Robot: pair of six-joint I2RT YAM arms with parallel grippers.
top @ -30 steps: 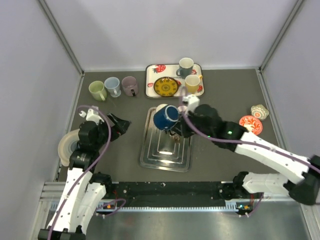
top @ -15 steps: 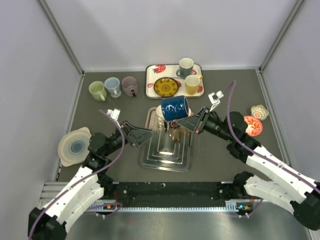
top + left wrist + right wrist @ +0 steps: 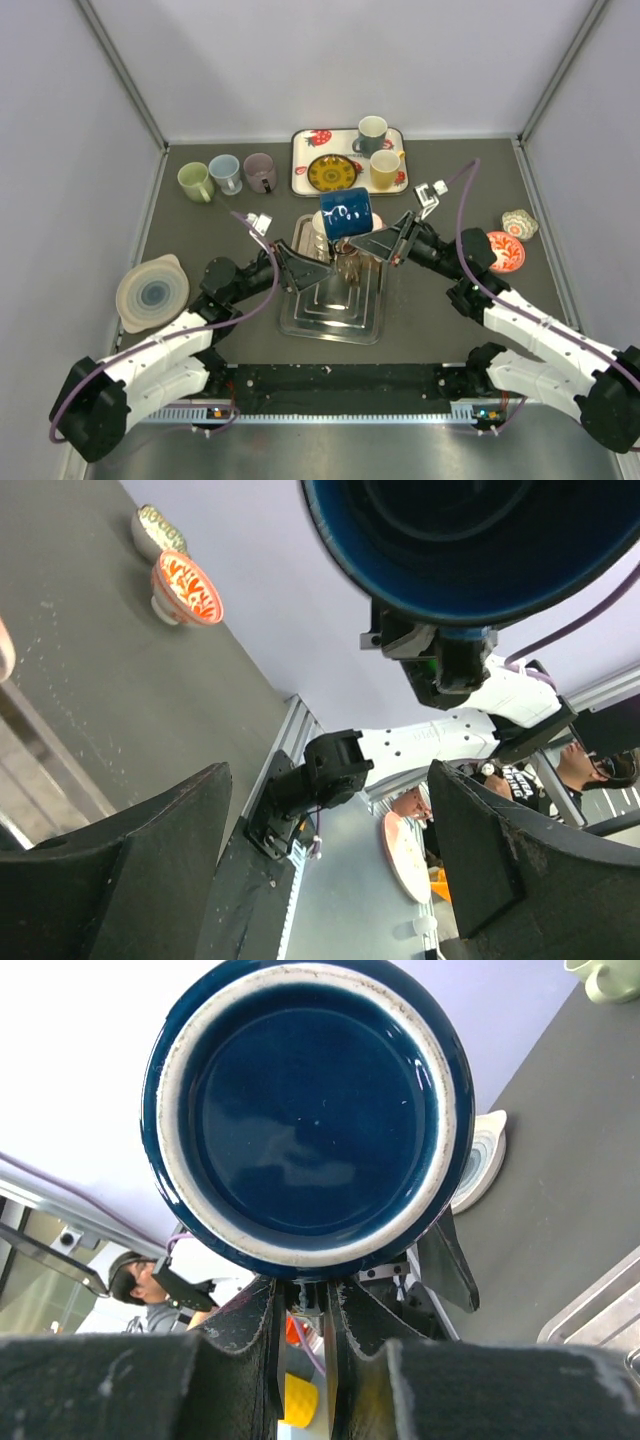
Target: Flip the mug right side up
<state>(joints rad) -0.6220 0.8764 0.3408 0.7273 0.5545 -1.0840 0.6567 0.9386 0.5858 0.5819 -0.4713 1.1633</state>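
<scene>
Right gripper point(image 3: 310, 1312): fingers nearly together, clamped on the blue mug point(image 3: 305, 1110). Which part they pinch is hidden behind the mug's base.

Mug is held off the table, lying on its side. Its base faces the right wrist camera and its open mouth faces away, toward the left gripper point(image 3: 328, 780).

Left gripper: jaws spread wide, holding nothing, just short of the mug's mouth and apart from it.

Below both grippers is the metal tray point(image 3: 298, 322). Behind the right gripper, off to its right, a red patterned bowl point(image 3: 500, 250) sits on the table.
</scene>
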